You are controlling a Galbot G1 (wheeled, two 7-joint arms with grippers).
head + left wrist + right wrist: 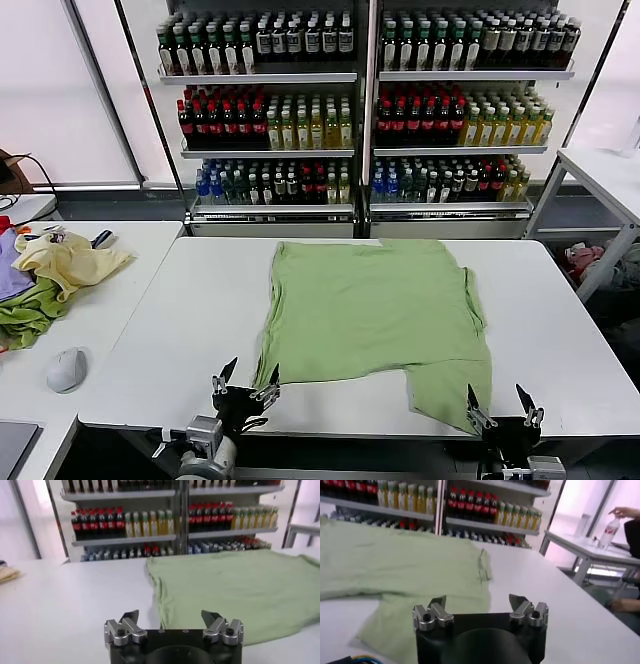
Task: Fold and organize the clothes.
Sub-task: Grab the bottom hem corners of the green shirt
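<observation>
Shirt [375, 315] placement decides everything: the light green shirt lies flat on the white table [560, 300], its long axis running left to right along the drinks shelves [365, 100], plain side up. We see both grippers at the shirt's near edge, each with fingers spread wide and gripping nothing. Our left gripper [244, 385] sits just off the shirt's near left corner — the hem lies straight ahead of its fingertips. Our right gripper [500, 405] sits beside the sleeve [450, 385] that juts toward us from the shirt's near right, the cloth slightly to its left. Neither touches fabric. We judge the left nearer a clean corner, the right nearer the sleeve — a two-handed pinch looks likely.
</observation>
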